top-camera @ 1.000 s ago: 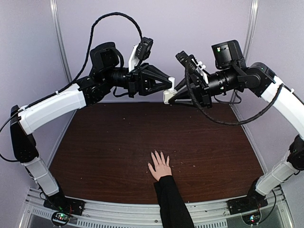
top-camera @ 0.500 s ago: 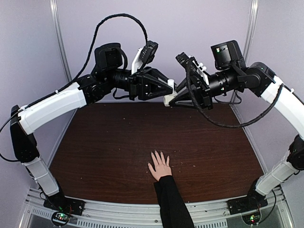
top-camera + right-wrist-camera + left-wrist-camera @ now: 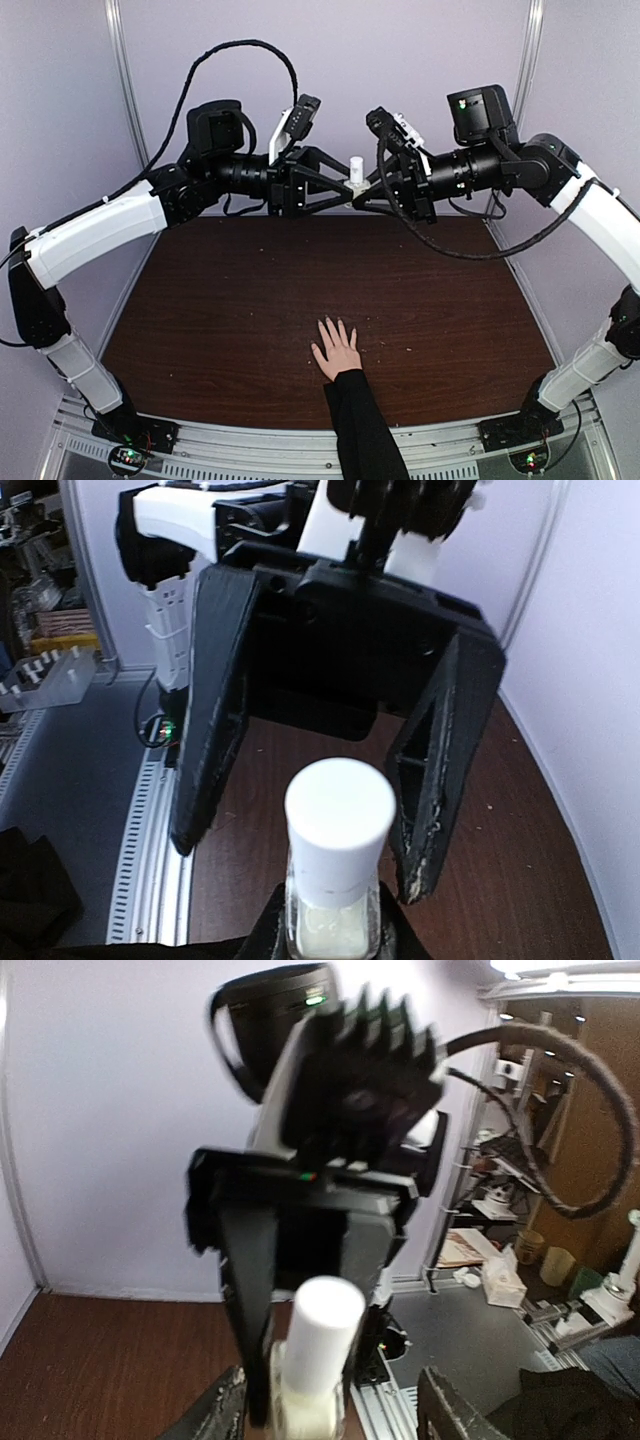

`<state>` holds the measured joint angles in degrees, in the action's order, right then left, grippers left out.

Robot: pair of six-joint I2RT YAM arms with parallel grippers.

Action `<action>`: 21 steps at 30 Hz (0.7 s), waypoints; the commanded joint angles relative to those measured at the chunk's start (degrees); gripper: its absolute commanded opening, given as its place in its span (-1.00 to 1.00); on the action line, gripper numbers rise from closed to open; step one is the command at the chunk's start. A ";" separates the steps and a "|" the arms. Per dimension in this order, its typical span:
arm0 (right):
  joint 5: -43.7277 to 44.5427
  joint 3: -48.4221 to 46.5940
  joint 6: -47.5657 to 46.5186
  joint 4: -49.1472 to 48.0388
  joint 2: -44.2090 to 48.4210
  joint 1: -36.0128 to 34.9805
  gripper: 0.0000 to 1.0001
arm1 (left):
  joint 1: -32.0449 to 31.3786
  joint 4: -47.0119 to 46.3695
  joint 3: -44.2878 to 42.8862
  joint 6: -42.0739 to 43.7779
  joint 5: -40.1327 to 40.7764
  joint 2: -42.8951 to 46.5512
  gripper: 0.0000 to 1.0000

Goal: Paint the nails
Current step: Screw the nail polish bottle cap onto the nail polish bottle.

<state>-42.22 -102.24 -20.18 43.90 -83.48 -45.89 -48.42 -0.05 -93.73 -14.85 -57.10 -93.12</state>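
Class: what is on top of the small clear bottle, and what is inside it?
A white cap tops the bottle, which the right gripper holds. Pale liquid shows through the glass. What the cap covers cannot be seen, nor the bottle's base.

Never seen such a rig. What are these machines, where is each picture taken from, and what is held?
These are two robot arms. The wide picture looks down from above and behind them; the other two come from wrist cameras. On the brown table lies a human hand, spread flat; its nails are too small to judge. The right arm's fingers grip a small clear bottle in mid-air; the left arm's fingers stand open either side of its white cap.
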 commanded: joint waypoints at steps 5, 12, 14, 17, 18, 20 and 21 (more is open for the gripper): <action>22.84 2.36 3.99 -8.31 1.92 -0.34 -1.00 | 0.72 0.51 8.41 1.57 28.70 7.29 0.18; 31.48 3.90 7.42 -10.17 0.38 -0.96 -1.00 | 0.16 -2.24 7.86 1.32 33.98 7.21 0.13; 33.69 4.13 8.10 -10.45 -0.10 -1.64 -1.00 | -0.36 -2.57 7.36 1.32 35.17 6.64 0.11; 35.32 4.16 8.93 -10.80 -0.80 -2.17 -1.00 | -1.15 -2.74 5.97 1.13 36.64 5.22 0.07; 35.19 4.11 9.20 -10.80 -1.05 -2.26 -1.00 | -1.41 -2.86 5.55 0.83 37.26 4.70 0.07; 35.16 3.85 9.73 -10.64 -1.79 -2.49 -1.00 | -1.85 -4.00 5.33 0.23 38.10 3.81 0.07; 35.22 3.65 9.99 -10.53 -2.32 -2.53 -1.00 | -2.20 -4.41 5.28 0.11 38.89 3.53 0.07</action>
<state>-10.09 -98.67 -12.47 35.16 -84.36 -47.88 -49.50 -0.21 -86.46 -14.24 -21.96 -87.88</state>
